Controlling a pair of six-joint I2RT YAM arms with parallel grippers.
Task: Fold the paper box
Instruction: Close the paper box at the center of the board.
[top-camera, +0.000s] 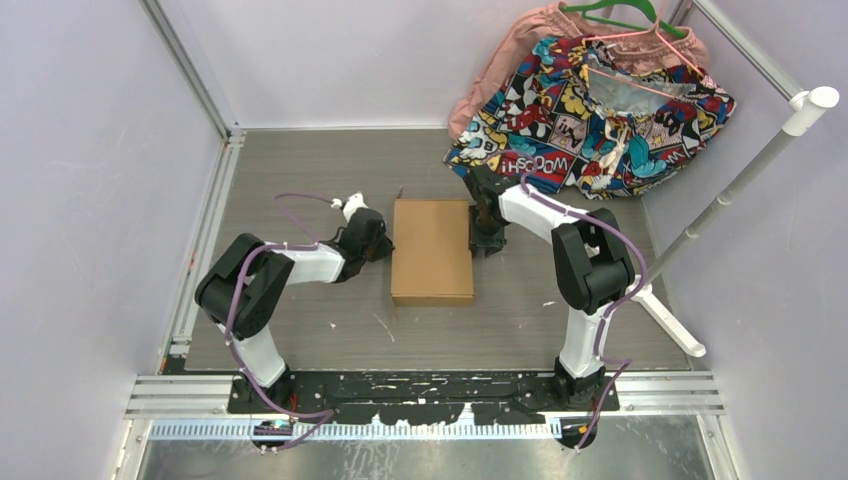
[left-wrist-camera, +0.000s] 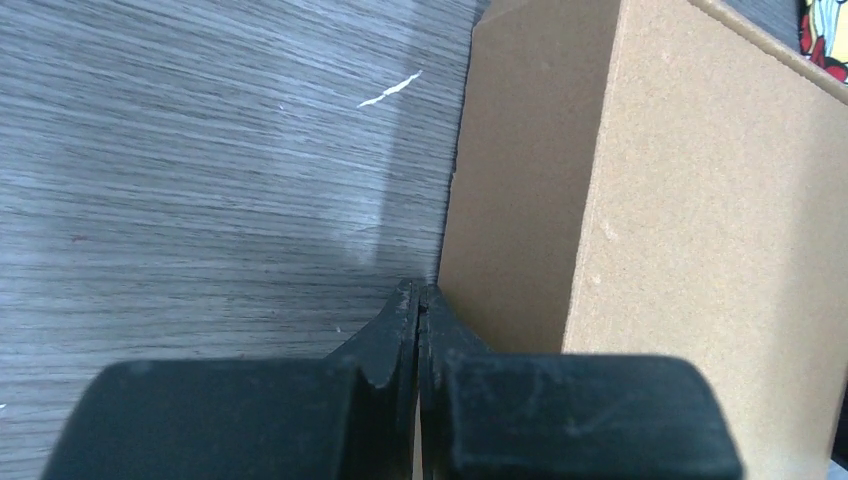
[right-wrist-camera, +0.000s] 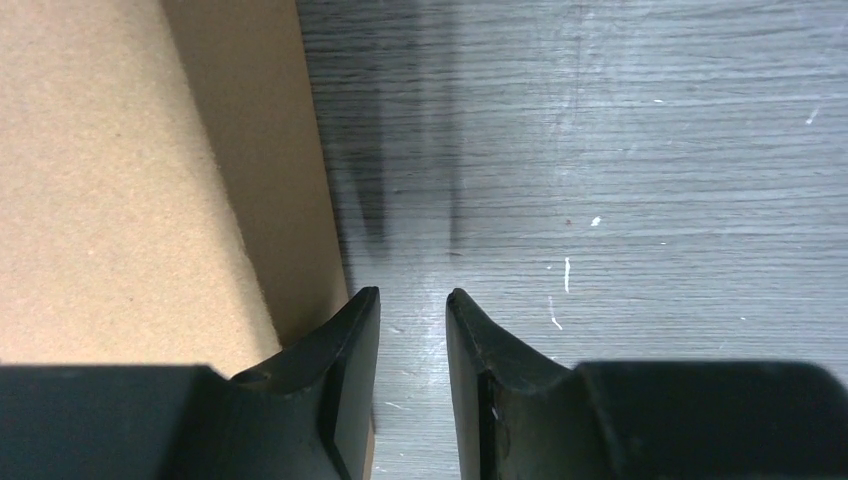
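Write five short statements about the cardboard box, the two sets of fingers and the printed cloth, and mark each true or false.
1. The paper box lies closed on the table between the two arms. True.
2. The left fingers stand wide apart. False: they are pressed shut with nothing between them.
3. The right fingers clamp the box's side wall. False: they are apart, with bare table in the gap and the box beside them.
4. The comic-print cloth covers the box. False: it is at the far right corner, apart from the box.
5. The box's top face is plain brown. True.
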